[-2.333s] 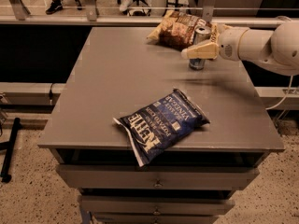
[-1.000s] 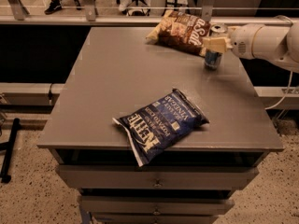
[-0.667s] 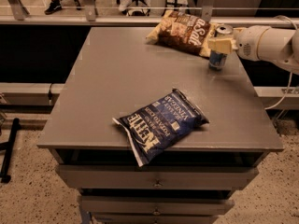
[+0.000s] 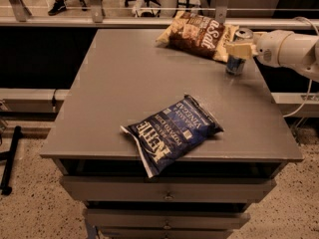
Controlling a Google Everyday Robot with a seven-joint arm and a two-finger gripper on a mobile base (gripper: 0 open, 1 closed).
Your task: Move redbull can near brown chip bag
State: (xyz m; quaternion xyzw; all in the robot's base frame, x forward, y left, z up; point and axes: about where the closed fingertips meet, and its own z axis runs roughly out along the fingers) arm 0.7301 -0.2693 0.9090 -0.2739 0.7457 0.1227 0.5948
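One grey table (image 4: 114,83) with a flat, matte top fills the scene, and three stacked drawer fronts (image 4: 164,189) show under its front edge, the lowest cut off at the bottom. Two chip bags lie on the top. Near the centre, at the front edge, is the dark blue Kettle bag (image 4: 172,132). It is crinkly and glossy with white lettering, lies flat and slanted, and its lower corner overhangs the edge. Farther back and to the right is the single brown chip bag (image 4: 197,34), puffy brown and cream-yellow foil with large white letters, lying on its side near the rear edge. Just beside its right end stands the one redbull can (image 4: 234,65), a slim upright silver and blue metal cylinder close to the table's right rear corner. Whether can and bag touch cannot be told. The gripper (image 4: 238,50), cream-coloured and blunt, is clasped around the can's upper body. It reaches in from the right on a smooth, rounded white arm (image 4: 286,49).
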